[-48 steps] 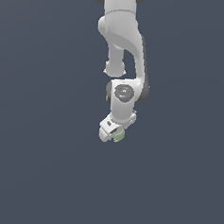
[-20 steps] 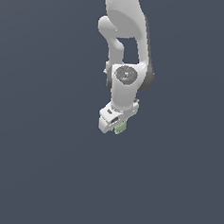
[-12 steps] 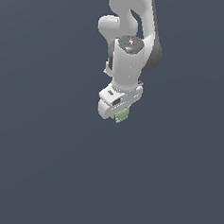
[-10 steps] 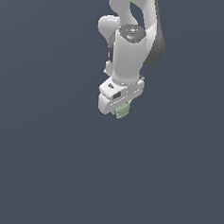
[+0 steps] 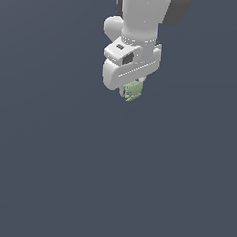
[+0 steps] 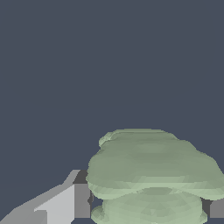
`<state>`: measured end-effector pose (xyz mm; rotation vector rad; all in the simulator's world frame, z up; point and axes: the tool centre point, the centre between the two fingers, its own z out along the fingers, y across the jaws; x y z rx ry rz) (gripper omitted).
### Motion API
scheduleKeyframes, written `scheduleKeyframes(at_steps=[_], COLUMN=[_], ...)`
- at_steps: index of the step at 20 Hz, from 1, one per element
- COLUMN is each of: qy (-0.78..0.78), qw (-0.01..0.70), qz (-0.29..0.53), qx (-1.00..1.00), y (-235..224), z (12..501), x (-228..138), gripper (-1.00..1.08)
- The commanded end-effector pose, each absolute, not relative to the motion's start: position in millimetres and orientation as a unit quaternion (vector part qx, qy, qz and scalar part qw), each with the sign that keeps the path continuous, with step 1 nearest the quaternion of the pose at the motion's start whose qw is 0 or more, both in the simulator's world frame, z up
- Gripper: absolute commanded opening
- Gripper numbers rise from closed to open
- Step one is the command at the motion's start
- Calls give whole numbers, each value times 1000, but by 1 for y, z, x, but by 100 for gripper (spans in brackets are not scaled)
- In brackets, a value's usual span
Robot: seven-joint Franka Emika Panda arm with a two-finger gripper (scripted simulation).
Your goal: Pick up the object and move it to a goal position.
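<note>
The object (image 5: 133,90) is a tiny pale green ridged piece. It hangs just under the white hand of the arm in the exterior view. My gripper (image 5: 132,89) is shut on it and holds it well above the dark floor. In the wrist view the object (image 6: 153,175) looks large and fills the space between the fingers. One grey fingertip (image 6: 81,200) presses its one side, and a sliver of the other fingertip (image 6: 216,209) shows at its far side. No goal mark shows in either view.
The white arm (image 5: 145,17) comes down from the top edge of the exterior view. Plain dark grey floor (image 5: 61,176) lies all around and below.
The arm has risen in the exterior view with the green object held in the gripper. The object has stayed between the fingers throughout.
</note>
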<state>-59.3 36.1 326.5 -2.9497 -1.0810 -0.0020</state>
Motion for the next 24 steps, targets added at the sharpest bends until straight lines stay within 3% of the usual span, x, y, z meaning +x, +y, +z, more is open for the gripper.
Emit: scheduleKeyframes(at_steps=[1, 12, 24], qy=[-344, -344, -343], qw=[0, 0, 0], qz=[0, 0, 0], qx=[-939, -939, -939], y=[36, 35, 35], z=[354, 451, 483], x=[-65, -78, -79], gripper=[-100, -100, -100])
